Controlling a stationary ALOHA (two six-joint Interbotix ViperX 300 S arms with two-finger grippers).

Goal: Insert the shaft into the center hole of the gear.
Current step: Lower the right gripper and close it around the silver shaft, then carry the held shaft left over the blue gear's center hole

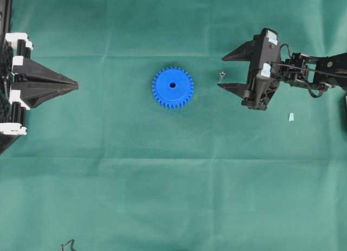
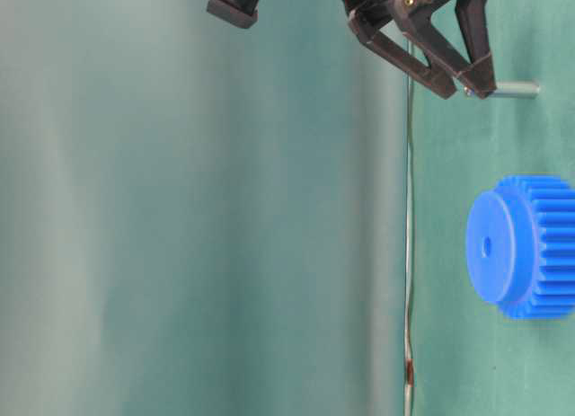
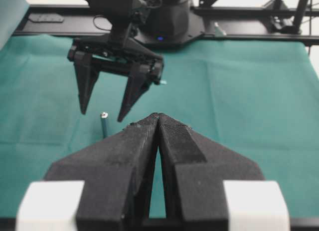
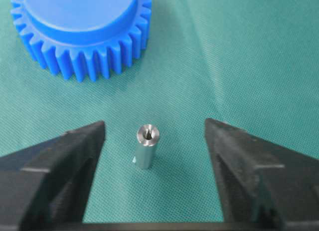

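Right gripper (image 4: 154, 136) open — 1 shaft (image 4: 145, 145) between, 1 gear (image 4: 82, 29).

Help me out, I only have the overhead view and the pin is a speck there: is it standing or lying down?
Observer: Standing. The right wrist view shows the shaft upright on the cloth, its top end facing the camera.
Operator: Is the right gripper touching it?
Observer: No. The right gripper is open, with a finger on each side of the shaft and cloth showing in both gaps.
Operator: And the gear?
Observer: The gear lies flat on the cloth, hub up, center hole unobstructed in the table-level view.
Operator: The left gripper?
Observer: The left gripper is shut, fingers pressed together, holding nothing.
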